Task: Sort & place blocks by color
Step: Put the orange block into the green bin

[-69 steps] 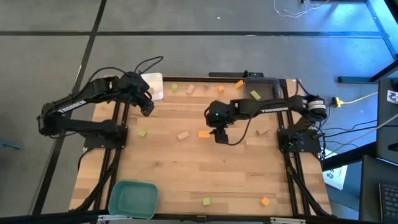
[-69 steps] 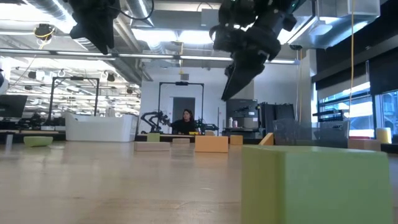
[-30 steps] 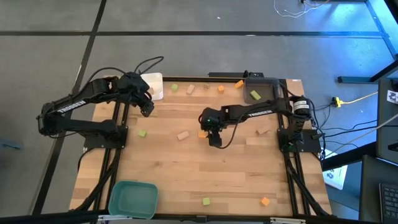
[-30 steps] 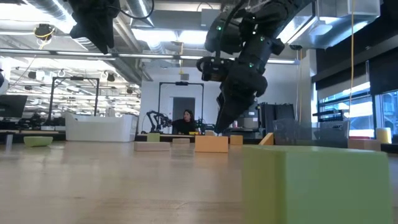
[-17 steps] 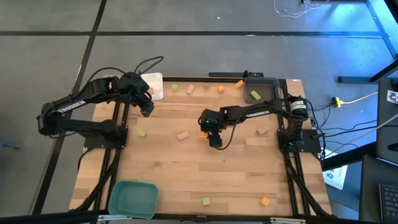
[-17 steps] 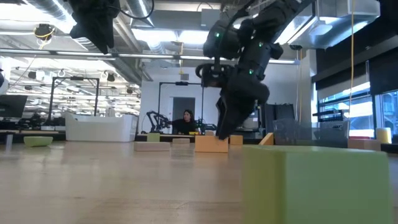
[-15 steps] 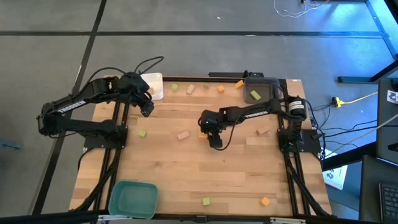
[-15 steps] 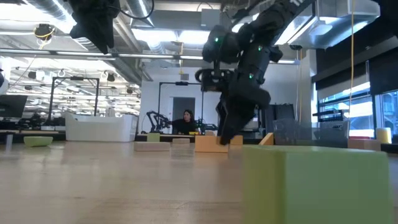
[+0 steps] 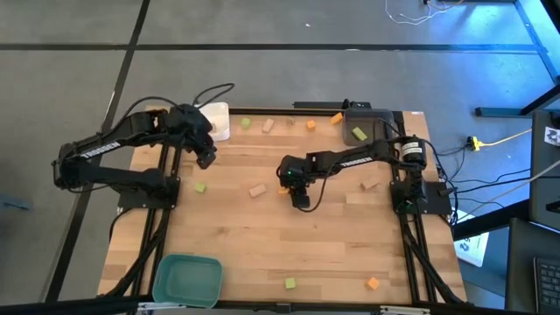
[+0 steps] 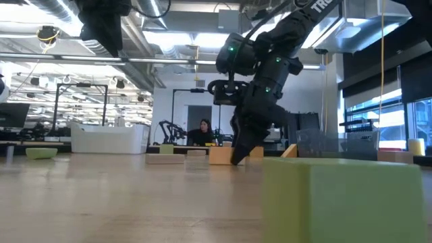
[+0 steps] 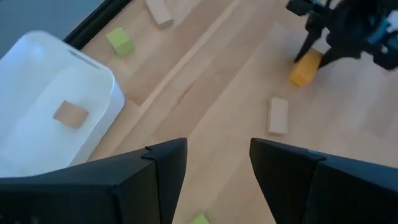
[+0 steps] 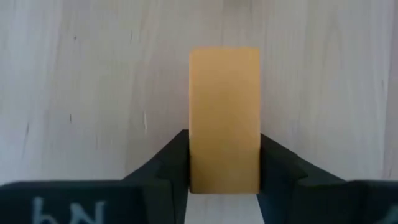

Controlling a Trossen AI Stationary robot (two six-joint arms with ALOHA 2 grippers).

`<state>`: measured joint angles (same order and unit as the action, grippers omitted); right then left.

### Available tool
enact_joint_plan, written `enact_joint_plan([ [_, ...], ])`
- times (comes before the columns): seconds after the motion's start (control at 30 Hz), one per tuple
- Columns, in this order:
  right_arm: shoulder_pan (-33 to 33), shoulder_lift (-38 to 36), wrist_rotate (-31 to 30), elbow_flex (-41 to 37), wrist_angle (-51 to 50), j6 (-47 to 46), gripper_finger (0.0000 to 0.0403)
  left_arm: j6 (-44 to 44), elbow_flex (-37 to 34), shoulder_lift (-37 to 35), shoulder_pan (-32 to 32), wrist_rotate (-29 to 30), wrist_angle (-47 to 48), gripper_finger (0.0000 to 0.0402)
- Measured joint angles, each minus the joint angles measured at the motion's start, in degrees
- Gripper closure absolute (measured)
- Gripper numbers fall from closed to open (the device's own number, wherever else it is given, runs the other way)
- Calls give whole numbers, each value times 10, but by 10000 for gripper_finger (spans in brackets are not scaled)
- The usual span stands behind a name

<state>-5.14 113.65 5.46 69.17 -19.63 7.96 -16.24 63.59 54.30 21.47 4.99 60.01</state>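
My right gripper [image 9: 295, 190] is down at the table's middle, shut on an orange block [image 12: 224, 118], which also shows in the high view [image 9: 284, 186] and the low view [image 10: 219, 155]. My left gripper [image 11: 217, 168] is open and empty, up above the table's far left [image 9: 206, 156], next to the white tray [image 9: 215, 120]. A tan block [image 11: 70, 114] lies in that tray. Other green, tan and orange blocks lie scattered on the table. My right gripper pinches the orange block's two long sides [image 12: 194, 155] between its two fingers [image 12: 171, 165], at the block's near end. The fingers slant down from above and lie along the block. The block's underside rests on the table.
A grey tray [image 9: 378, 116] at the far right holds a green block [image 9: 359, 134]. A teal tray [image 9: 185, 280] stands at the near left. A tan block [image 9: 257, 190] lies just left of the orange one. A green block [image 10: 344, 199] stands close before the low camera.
My right gripper has come down and a little toward the table's left, onto the orange block. The block has slid slightly toward the left.
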Motion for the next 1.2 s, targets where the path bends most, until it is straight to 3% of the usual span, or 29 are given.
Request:
enact_joint_plan([
  [0.33, -9, 0, 15, 30, -7, -47, 274, 186, 0, 0, -67, 12, -4, 232],
  [0.67, -21, -2, 97, 241, -203, -21, 274, 303, 0, 0, -164, 145, -51, 232],
  [0.83, -33, -3, 101, 363, -259, -17, 274, 351, 0, 0, -209, 151, -108, 232],
  [0.93, -44, -3, 145, 419, -274, -19, 274, 404, 0, 0, -231, 157, -128, 232],
  [1.03, -53, -3, 185, 455, -275, -31, 274, 449, 0, 0, -253, 169, -165, 232],
  [1.2, -62, -3, 202, 476, -278, -36, 274, 548, 0, 0, -283, 181, -227, 232],
])
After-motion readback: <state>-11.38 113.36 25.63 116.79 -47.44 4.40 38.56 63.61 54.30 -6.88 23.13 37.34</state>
